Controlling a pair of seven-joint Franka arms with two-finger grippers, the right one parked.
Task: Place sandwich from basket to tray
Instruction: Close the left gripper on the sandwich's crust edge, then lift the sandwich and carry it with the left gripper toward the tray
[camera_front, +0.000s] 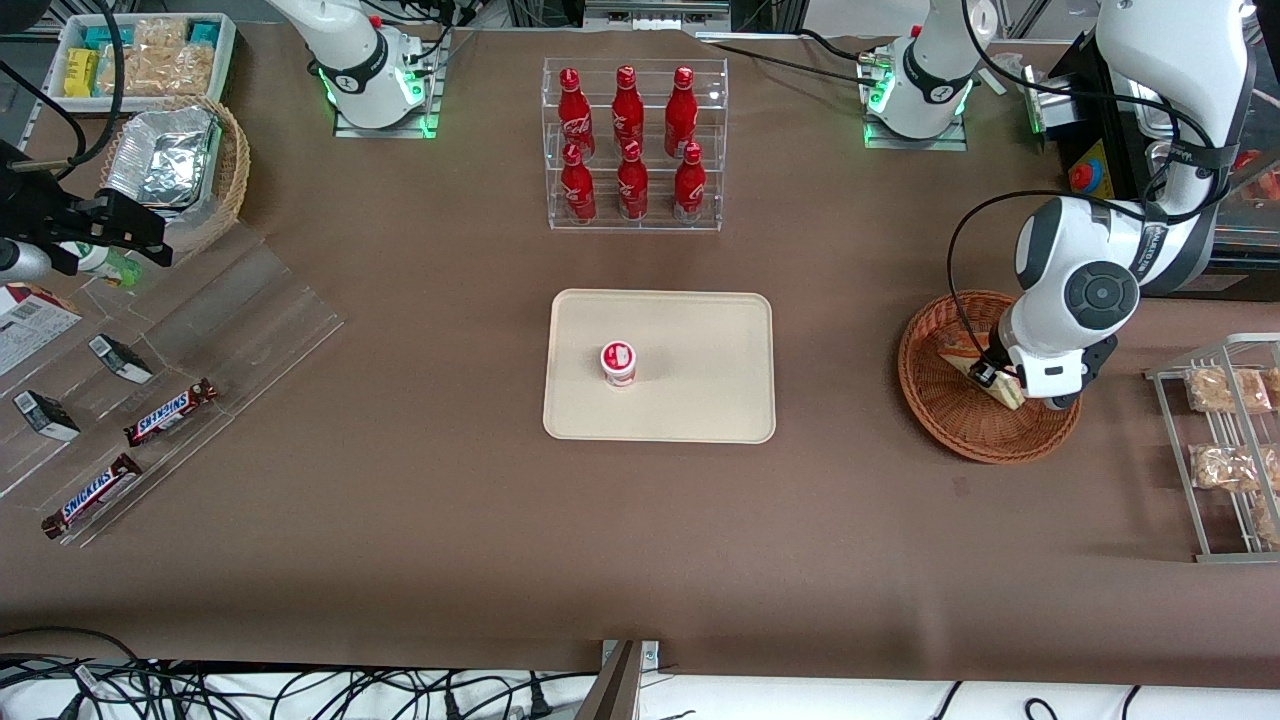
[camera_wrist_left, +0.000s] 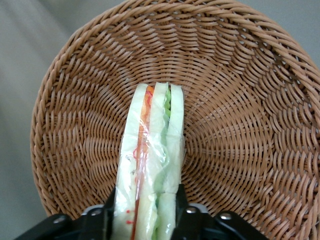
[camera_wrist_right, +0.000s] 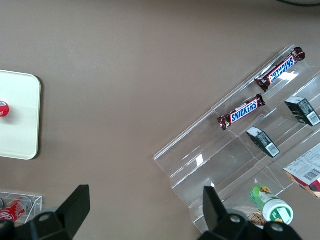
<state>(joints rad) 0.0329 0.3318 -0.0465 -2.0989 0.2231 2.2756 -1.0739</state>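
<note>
Sandwich (camera_wrist_left: 150, 165), wrapped in clear film, sits in the basket (camera_front: 940, 400) near the worktop's working-arm end, w/ our gripper (camera_wrist_left: 145, 212) clamped on its sides, cut edge up. Tray (camera_front: 700, 330) lies mid-worktop, well apart from basket, w/ a small red-lidded cup (camera_front: 618, 362) standing on it.

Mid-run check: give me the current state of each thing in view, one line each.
gripper: in the basket, shut on the sandwich.
sandwich: wrapped, on edge, clamped between the fingers.
basket: on the table, holding only the sandwich.
tray: flat on the table, sandwich not yet on it.
small cup: upright on the tray.
red bottles: upright in their clear rack.
</note>
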